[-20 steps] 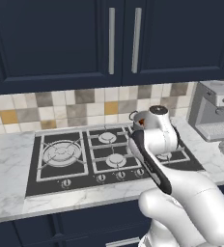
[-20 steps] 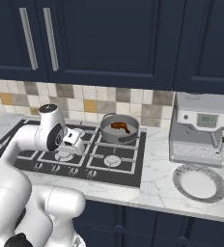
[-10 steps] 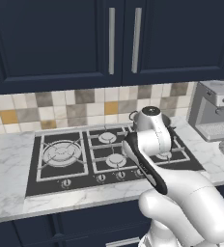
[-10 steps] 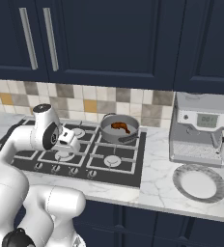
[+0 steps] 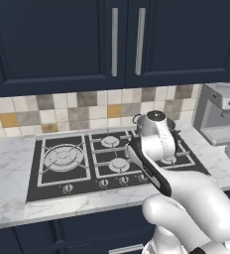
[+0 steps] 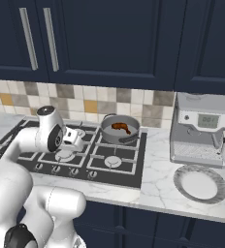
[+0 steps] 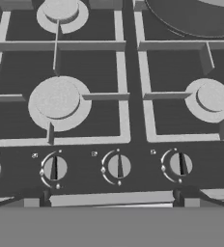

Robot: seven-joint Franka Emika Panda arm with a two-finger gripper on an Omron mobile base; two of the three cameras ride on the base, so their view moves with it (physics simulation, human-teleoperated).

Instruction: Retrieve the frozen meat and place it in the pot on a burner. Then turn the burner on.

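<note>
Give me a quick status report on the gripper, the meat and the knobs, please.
Gripper low over the black cooktop, nothing held. Reddish-brown meat lump in the round grey steel pot. Round grey knobs ahead, unobstructed.

the left base view looks forward and down from behind the arm's left side, over the cooktop (image 5: 112, 158) to the tiled wall and dark cupboards. the right base view faces the same way from the arm's right side, taking in the coffee machine (image 6: 199, 128) and plate (image 6: 200, 183). both share the cooktop and pot (image 6: 120, 130). the hand view hangs close above the knobs (image 7: 119, 166), tilted toward the far burners (image 7: 58, 100).
</note>
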